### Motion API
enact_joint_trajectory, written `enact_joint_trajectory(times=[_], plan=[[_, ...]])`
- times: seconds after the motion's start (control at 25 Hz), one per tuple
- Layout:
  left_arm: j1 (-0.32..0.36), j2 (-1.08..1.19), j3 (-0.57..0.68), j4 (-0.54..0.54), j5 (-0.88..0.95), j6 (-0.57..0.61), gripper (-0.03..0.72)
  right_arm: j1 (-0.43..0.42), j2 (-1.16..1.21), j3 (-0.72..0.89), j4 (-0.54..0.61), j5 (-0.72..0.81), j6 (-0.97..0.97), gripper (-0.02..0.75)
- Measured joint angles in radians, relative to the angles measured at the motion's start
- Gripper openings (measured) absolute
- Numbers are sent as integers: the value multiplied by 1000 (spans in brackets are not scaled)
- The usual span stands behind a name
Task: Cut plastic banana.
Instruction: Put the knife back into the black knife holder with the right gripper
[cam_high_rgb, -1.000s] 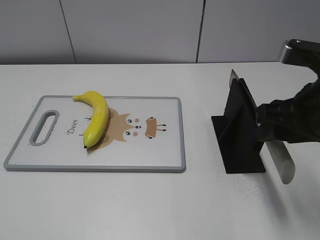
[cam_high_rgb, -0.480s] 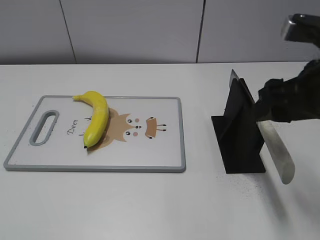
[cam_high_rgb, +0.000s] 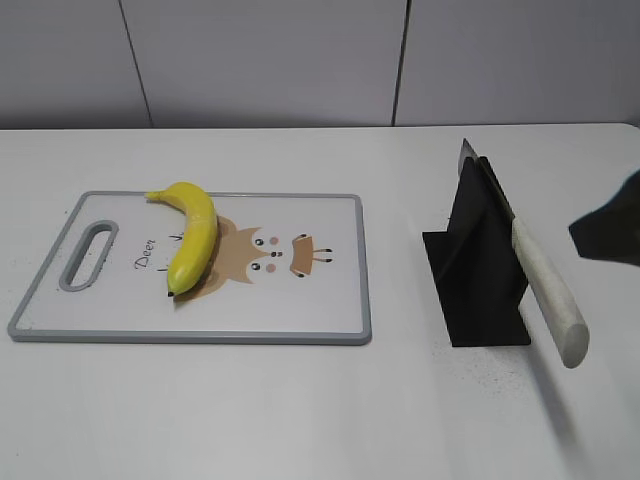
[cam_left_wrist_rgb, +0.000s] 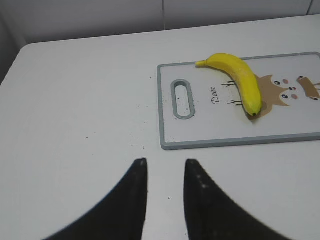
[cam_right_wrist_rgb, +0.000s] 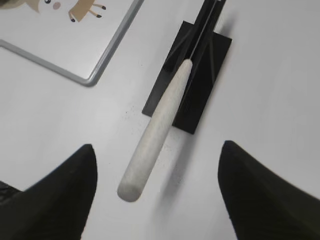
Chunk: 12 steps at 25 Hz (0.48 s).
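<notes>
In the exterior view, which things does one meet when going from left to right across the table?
Cutting board → plastic banana lying on it → black knife stand → knife resting in the stand → right end effector at the edge.

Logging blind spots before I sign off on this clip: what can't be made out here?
- Knife blade: sunk in the black stand, edge unseen in exterior and right wrist views.
- Right gripper: cut off by the frame edge in the exterior view.
- Banana underside: hidden against the cutting board.

We see a glossy plastic banana (cam_high_rgb: 192, 234), smooth printed board (cam_high_rgb: 330, 310) with grey rim, matt black knife stand (cam_high_rgb: 482, 290), off-white matt knife handle (cam_right_wrist_rgb: 156, 129), matt white table (cam_high_rgb: 300, 410).
</notes>
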Motion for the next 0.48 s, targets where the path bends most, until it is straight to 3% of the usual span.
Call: enact_joint_trajectory(times=[0.32,0.48], plan=[[0,0,0,0,0,0,240,0,-277,238,37,23,-16,589],[0,0,0,0,0,0,240,0,-423,299,-17,32,9,589]])
